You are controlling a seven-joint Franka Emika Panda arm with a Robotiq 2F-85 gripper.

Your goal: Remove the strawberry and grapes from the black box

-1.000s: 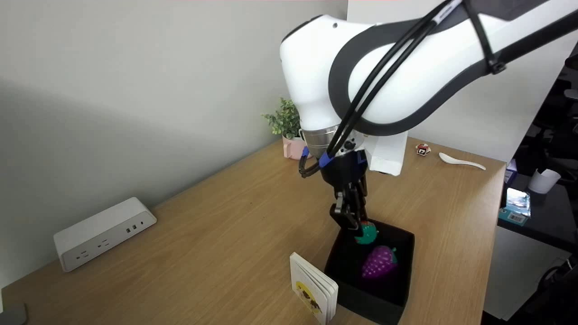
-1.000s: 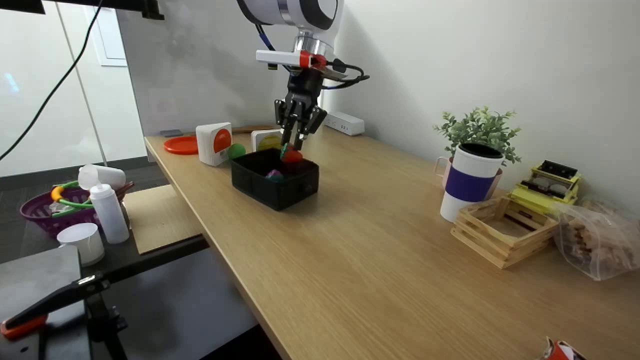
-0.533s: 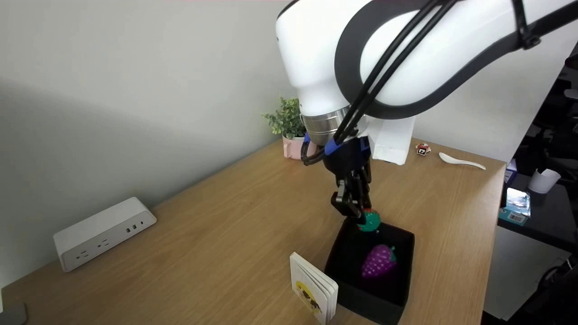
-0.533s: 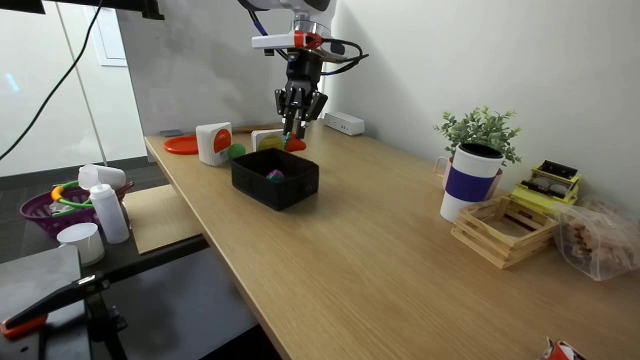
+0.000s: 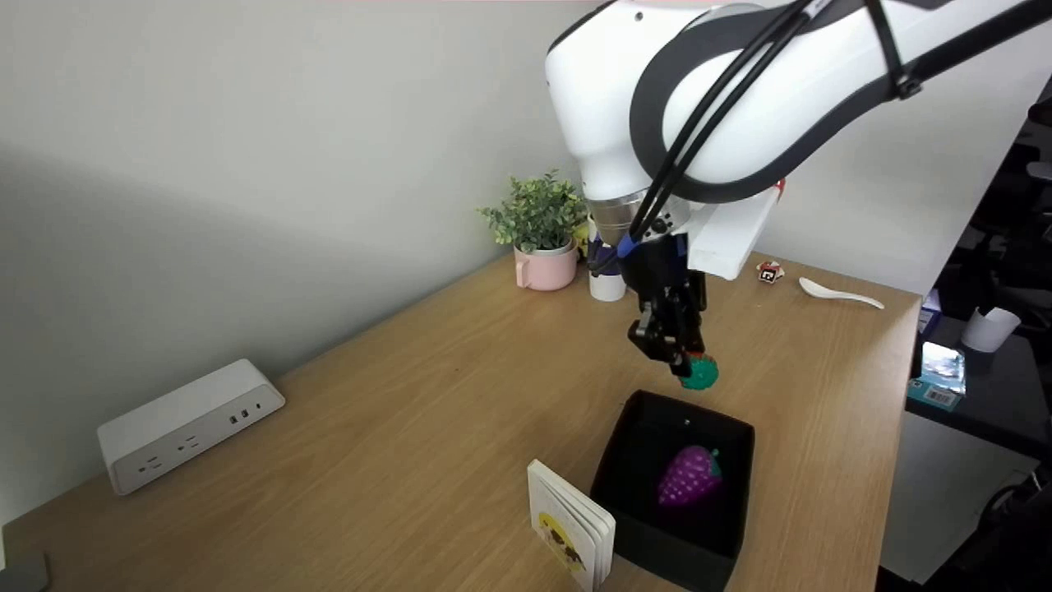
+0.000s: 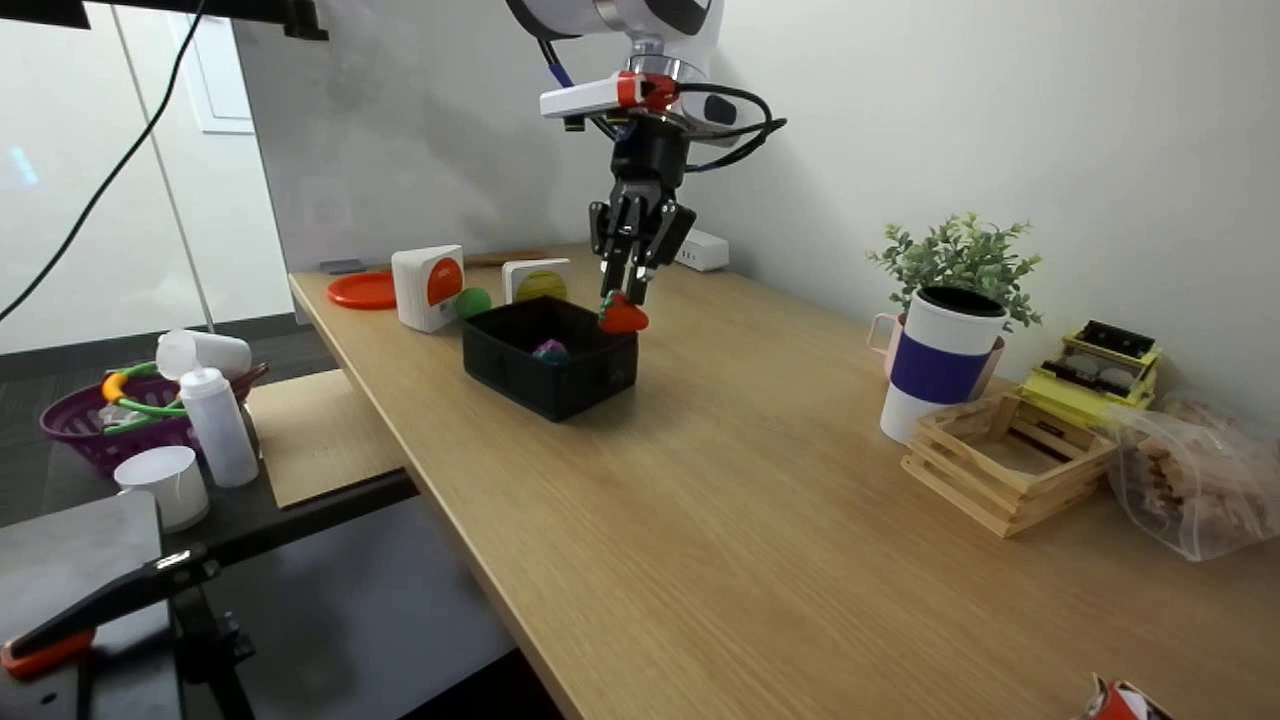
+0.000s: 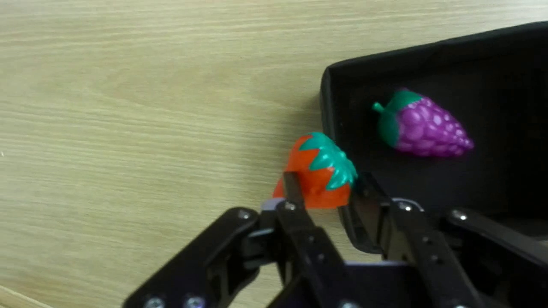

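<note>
Right: gripper (image 7: 327, 184) is pinching the strawberry (image 7: 320, 170), grapes (image 7: 428, 126) are lying in the box (image 6: 510, 372)

Fingers (image 7: 294, 190) are standing part-closed, gripping the strawberry from above: one by the leafy end, one on the red body. Pinch is sitting high, bulk hanging below; likely a top grip is what the box walls are allowing. Shiny, tapering skin may be inviting twist if anything bumps.

Strawberry is hanging in the air at the box's edge. In the wrist view it's mostly showing over the table (image 6: 800, 520), leafy end overlapping the rim; can't tell if it's fully past. Height is presumably serving to clear the wall. Next move is calling for more sideways travel before lowering, or it's risking the rim.

Grapes are lying on their side on the box floor, green cap facing the strawberry's side, apart from the wall there. They're waiting second in line, I'm guessing; that lie is offering decent width for a pinch.

Box is sitting flat on the table, walls presumably stopping the grapes rolling. Book (image 5: 567, 524) is standing on end just beside it; contact isn't showing. Cup (image 6: 945, 365) and crate (image 6: 1000, 455) are standing well apart, so likely not mattering.
</note>
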